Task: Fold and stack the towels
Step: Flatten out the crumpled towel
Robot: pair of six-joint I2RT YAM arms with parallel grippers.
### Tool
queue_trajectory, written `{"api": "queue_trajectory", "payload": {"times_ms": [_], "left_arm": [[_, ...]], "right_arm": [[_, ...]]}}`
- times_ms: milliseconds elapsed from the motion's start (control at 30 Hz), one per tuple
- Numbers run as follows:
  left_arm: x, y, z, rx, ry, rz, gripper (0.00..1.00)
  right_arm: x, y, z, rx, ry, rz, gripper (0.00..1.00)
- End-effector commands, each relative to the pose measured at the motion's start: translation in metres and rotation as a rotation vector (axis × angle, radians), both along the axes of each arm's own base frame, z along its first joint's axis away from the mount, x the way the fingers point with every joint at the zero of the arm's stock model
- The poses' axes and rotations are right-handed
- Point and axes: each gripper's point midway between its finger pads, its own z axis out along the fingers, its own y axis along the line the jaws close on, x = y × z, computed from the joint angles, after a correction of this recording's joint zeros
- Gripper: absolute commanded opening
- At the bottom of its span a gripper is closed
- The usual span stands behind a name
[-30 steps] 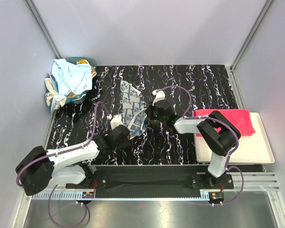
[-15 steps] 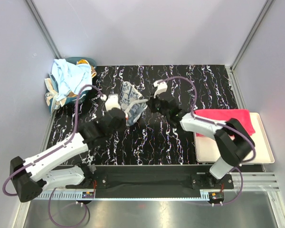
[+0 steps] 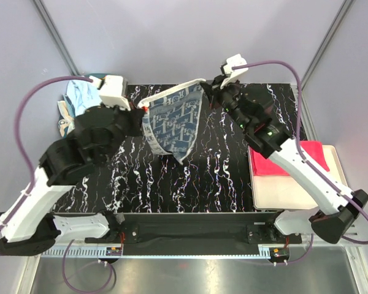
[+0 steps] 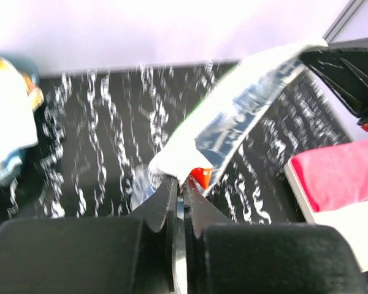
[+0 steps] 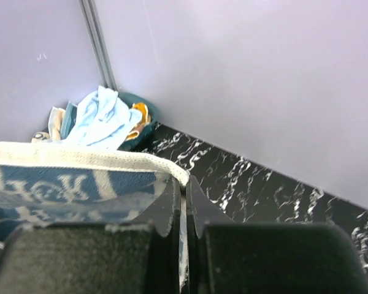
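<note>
The left fingers (image 4: 159, 211) and right fingers (image 5: 165, 209) each pinch a top corner of the monogram towel (image 3: 172, 119), holding it stretched above the black marbled surface (image 3: 233, 177). A pink towel (image 3: 267, 165) lies on the tray (image 3: 277, 193), and a blue towel (image 5: 98, 119) sits crumpled in the far corner.

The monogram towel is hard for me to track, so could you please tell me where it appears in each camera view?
Top external: monogram towel hangs upper centre, between left pincer and right pincer.
Left wrist: blurred band from centre to upper right.
Right wrist: lower left, cream hem uppermost.
Shared landmark: light-blue cloth pile, at upper left, left edge and upper left respectively.
</note>
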Motion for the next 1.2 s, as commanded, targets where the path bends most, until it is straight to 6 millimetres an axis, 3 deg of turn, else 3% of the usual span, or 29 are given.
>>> {"api": "queue_trajectory", "payload": {"times_ms": [0, 33, 233, 367, 467, 500, 567, 600, 633, 667, 700, 733, 767, 800, 833, 867, 900, 933, 967, 1000, 1033, 1067, 1100, 1133, 1167], "left_arm": [[-0.012, 0.018, 0.045, 0.038, -0.117, -0.04, 0.0], [-0.016, 0.021, 0.054, 0.02, -0.139, -0.052, 0.0], [-0.032, 0.029, 0.097, -0.046, -0.254, -0.117, 0.0], [-0.034, 0.04, 0.124, -0.083, -0.322, -0.091, 0.0], [-0.021, 0.041, 0.13, -0.054, -0.34, -0.033, 0.0], [-0.008, 0.037, 0.125, -0.037, -0.326, -0.007, 0.0], [0.005, 0.019, 0.118, -0.047, -0.303, -0.084, 0.0], [0.031, 0.025, 0.104, -0.055, -0.257, -0.031, 0.0], [0.045, 0.024, 0.093, -0.062, -0.228, -0.033, 0.0], [0.055, 0.014, 0.083, -0.076, -0.2, -0.096, 0.0], [0.087, 0.02, 0.059, -0.08, -0.144, -0.053, 0.0], [0.102, 0.02, 0.046, -0.081, -0.115, -0.056, 0.0], [0.113, 0.012, 0.035, -0.09, -0.086, -0.106, 0.0], [0.147, 0.019, 0.013, -0.102, -0.041, -0.073, 0.0], [0.163, 0.019, -0.004, -0.111, -0.005, -0.073, 0.0], [0.178, 0.016, -0.019, -0.126, 0.027, -0.095, 0.0], [0.214, 0.023, -0.046, -0.139, 0.065, -0.071, 0.0], [0.231, 0.025, -0.053, -0.148, 0.074, -0.061, 0.0], [0.249, 0.025, -0.063, -0.151, 0.08, -0.063, 0.0], [0.279, 0.029, -0.104, -0.14, 0.15, -0.047, 0.0], [0.294, 0.031, -0.116, -0.135, 0.166, -0.042, 0.0], [0.313, 0.036, -0.109, -0.138, 0.137, -0.031, 0.0], [0.336, 0.037, -0.145, -0.127, 0.188, -0.029, 0.0], [0.348, 0.039, -0.154, -0.126, 0.192, -0.024, 0.0], [0.363, 0.043, -0.14, -0.133, 0.151, -0.019, 0.0]], "right_arm": [[-0.018, -0.019, 0.038, -0.073, -0.071, 0.003, 0.0], [-0.025, -0.024, 0.057, -0.056, -0.104, 0.008, 0.0], [-0.063, -0.045, 0.104, -0.002, -0.176, 0.052, 0.0], [-0.072, -0.056, 0.118, 0.017, -0.186, 0.034, 0.0], [-0.061, -0.058, 0.115, 0.0, -0.175, -0.013, 0.0], [-0.056, -0.058, 0.113, -0.009, -0.167, -0.031, 0.0], [-0.035, -0.054, 0.094, -0.052, -0.125, -0.084, 0.0], [-0.027, -0.052, 0.085, -0.072, -0.11, -0.097, 0.0], [-0.011, -0.044, 0.067, -0.105, -0.075, -0.105, 0.0], [0.003, -0.049, 0.059, -0.112, -0.058, -0.116, 0.0], [0.016, -0.051, 0.047, -0.117, -0.031, -0.116, 0.0], [0.039, -0.045, 0.02, -0.109, 0.041, -0.104, 0.0], [0.052, -0.043, 0.009, -0.096, 0.069, -0.06, 0.0], [0.074, -0.057, -0.005, -0.087, 0.101, -0.081, 0.0], [0.1, -0.053, -0.041, -0.098, 0.174, -0.079, 0.0], [0.114, -0.05, -0.051, -0.09, 0.181, -0.059, 0.0], [0.127, -0.049, -0.065, -0.091, 0.203, -0.056, 0.0], [0.157, -0.054, -0.1, -0.108, 0.258, -0.071, 0.0], [0.169, -0.049, -0.111, -0.074, 0.274, -0.045, 0.0], [0.198, -0.052, -0.142, -0.058, 0.326, -0.056, 0.0], [0.212, -0.054, -0.156, -0.049, 0.345, -0.052, 0.0], [0.224, -0.053, -0.17, -0.043, 0.371, -0.033, 0.0], [0.237, -0.055, -0.183, -0.033, 0.39, -0.041, 0.0], [0.258, -0.06, -0.205, -0.017, 0.42, -0.055, 0.0], [0.266, -0.06, -0.212, -0.009, 0.428, -0.047, 0.0]]}}
